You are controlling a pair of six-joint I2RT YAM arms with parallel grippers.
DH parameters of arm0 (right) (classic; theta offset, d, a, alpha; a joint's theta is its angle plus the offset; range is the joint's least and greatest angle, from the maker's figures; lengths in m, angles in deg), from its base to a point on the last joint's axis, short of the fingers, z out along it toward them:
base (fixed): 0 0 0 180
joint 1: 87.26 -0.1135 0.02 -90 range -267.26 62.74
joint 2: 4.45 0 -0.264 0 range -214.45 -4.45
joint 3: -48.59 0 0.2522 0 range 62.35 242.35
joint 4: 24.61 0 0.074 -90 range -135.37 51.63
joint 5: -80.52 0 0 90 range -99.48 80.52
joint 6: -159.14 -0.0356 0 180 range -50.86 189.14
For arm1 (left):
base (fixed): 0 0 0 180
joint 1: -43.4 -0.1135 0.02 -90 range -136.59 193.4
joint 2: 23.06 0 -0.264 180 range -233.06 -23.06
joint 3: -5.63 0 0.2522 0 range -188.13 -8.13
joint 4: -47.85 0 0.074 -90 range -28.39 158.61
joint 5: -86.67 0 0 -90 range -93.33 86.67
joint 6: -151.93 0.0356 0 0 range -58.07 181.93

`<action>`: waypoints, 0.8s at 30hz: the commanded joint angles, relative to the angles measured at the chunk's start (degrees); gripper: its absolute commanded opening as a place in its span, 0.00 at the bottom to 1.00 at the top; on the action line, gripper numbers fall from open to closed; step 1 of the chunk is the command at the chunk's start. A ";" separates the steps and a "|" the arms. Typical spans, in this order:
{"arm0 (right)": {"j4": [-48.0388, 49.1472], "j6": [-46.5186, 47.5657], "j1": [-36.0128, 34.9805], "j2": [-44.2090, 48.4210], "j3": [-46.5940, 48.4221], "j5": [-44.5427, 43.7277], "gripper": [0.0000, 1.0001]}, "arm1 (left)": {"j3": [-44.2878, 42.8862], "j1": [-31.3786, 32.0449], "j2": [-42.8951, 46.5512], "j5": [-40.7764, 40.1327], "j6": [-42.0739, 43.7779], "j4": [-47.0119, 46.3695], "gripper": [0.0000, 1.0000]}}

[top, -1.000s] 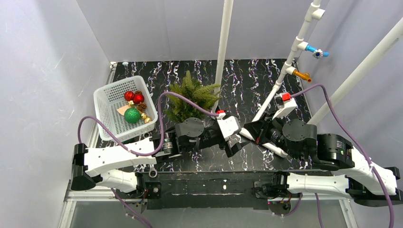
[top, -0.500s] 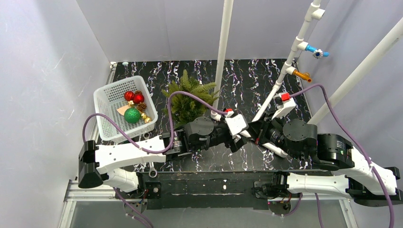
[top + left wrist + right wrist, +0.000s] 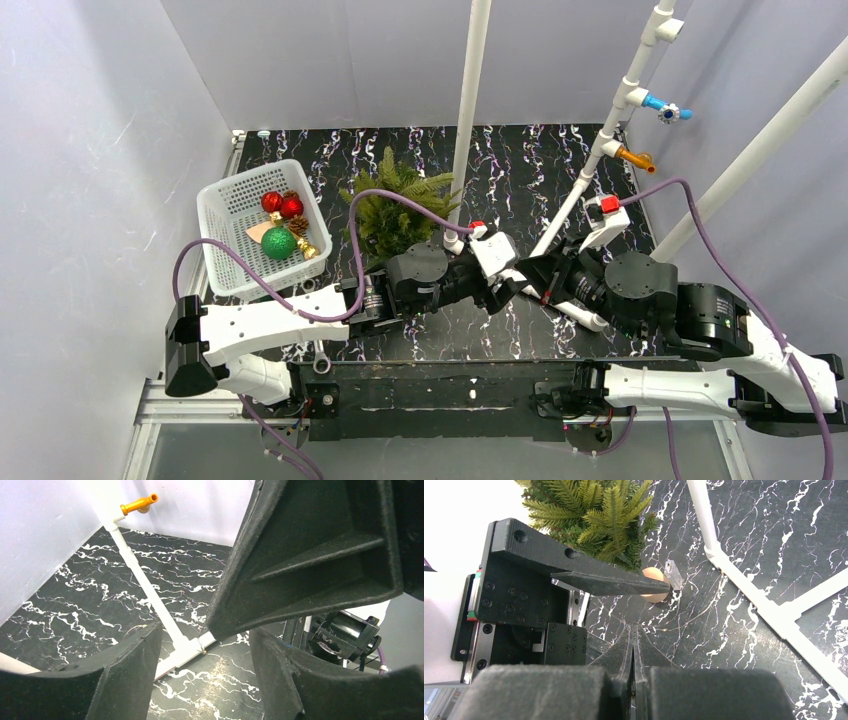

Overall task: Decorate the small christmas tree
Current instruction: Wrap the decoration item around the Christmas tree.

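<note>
The small christmas tree (image 3: 397, 205) sits on the black marbled table (image 3: 560, 160), left of centre. It is just beside the white basket (image 3: 222, 200) and behind the left arm's wrist. Its trunk is hidden under the foliage. The right wrist view shows the tan round base (image 3: 651, 573), partly covered by one finger of the left gripper (image 3: 206, 630). Whether the tree stands quite upright cannot be told.

The red patches (image 3: 608, 204) on the wrist housings are too small to read.

The left jaws stand apart with nothing clamped between them, and the tip of the right gripper (image 3: 633, 630) reaches in just above their gap. The right fingers are pressed together; whether they pinch anything thin cannot be made out.

A small clear piece (image 3: 672, 574) lies by the base. Red baubles (image 3: 282, 204) and a green one (image 3: 279, 243) lie in the basket. A white pipe frame (image 3: 145, 587) crosses the table near both grippers.
</note>
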 commanded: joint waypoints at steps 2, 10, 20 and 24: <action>2.33 -0.45 0.17 0.32 0.19 -0.66 0.01 | 0.08 -0.16 2.66 -1.19 -0.50 -2.19 0.66; 2.65 -0.01 0.13 0.31 0.23 -0.52 0.01 | 0.55 -0.21 2.29 -1.97 -1.45 -2.47 0.45; 2.87 0.44 0.17 0.12 0.13 0.06 0.01 | 0.09 -0.19 1.40 -2.90 -1.91 -2.56 0.25; 3.40 0.67 0.16 0.04 0.13 0.46 0.01 | -0.19 -0.18 1.11 -2.99 -2.08 -2.54 0.10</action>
